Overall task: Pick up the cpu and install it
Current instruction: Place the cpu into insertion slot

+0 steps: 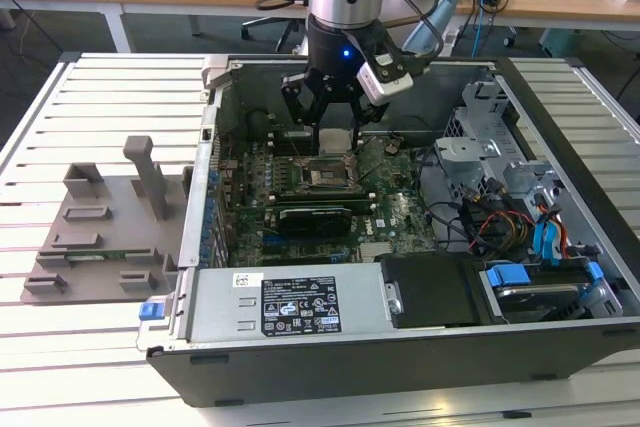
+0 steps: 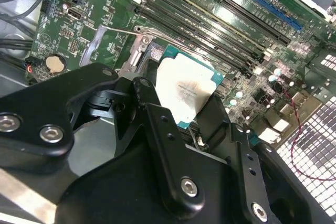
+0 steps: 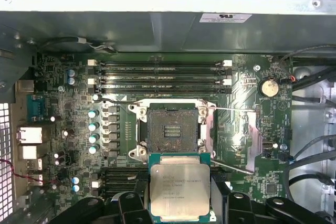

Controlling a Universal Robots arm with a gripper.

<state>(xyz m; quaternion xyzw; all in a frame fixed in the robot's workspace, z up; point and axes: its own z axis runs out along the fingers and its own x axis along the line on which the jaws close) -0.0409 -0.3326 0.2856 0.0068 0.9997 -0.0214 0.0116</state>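
The cpu [image 3: 179,188], a small square chip with a silver top and green rim, hangs between my gripper's black fingers [image 3: 130,203]. My gripper [image 1: 335,127] is shut on it inside the open computer case [image 1: 560,137], over the green motherboard [image 1: 400,209]. In the first wrist view the open socket [image 3: 170,129], a metal frame with a dark centre, lies just beyond the chip, uncovered. The second wrist view shows the cpu [image 2: 186,90] held level a little above the board, with my gripper [image 2: 184,106] around it.
A grey plastic tray [image 1: 100,227] with upright posts lies at the exterior view's left. Memory slots [image 3: 163,77] run beside the socket. A drive cage [image 1: 480,137] and loose cables [image 1: 500,222] fill the case's right side. A labelled metal box [image 1: 300,302] lies along the front.
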